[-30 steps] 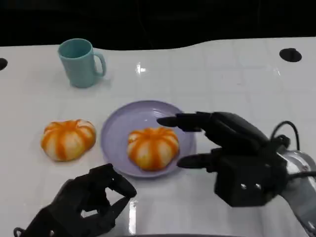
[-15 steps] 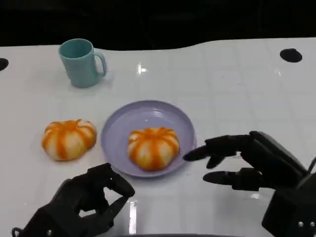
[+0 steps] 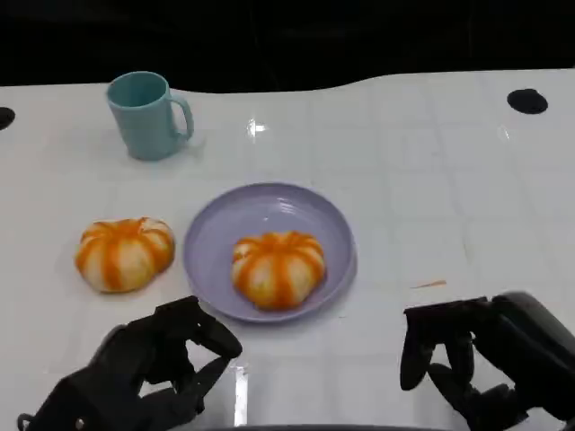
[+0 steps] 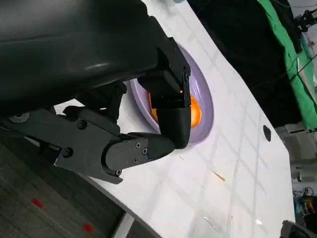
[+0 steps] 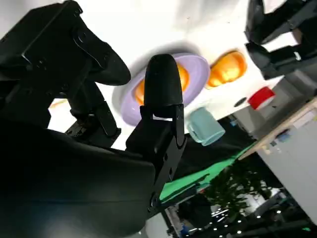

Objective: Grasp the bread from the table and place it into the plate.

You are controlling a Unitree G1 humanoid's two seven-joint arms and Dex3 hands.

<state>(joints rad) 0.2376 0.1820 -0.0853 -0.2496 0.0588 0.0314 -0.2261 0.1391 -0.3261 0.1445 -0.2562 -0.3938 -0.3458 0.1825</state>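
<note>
One bread (image 3: 278,268) sits in the plate (image 3: 216,233); second bread (image 3: 124,252) lies just left of the plate on the tabletop (image 3: 404,180). Looks light, soft, crushable: cup it round the sides. Left hand (image 3: 148,368) and right hand (image 3: 485,359) both empty, fingers loosely curled.

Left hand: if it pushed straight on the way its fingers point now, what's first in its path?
Probably the plate rim, then the bread on the plate. The left hand looks aimed there, though depth is unclear.
</note>
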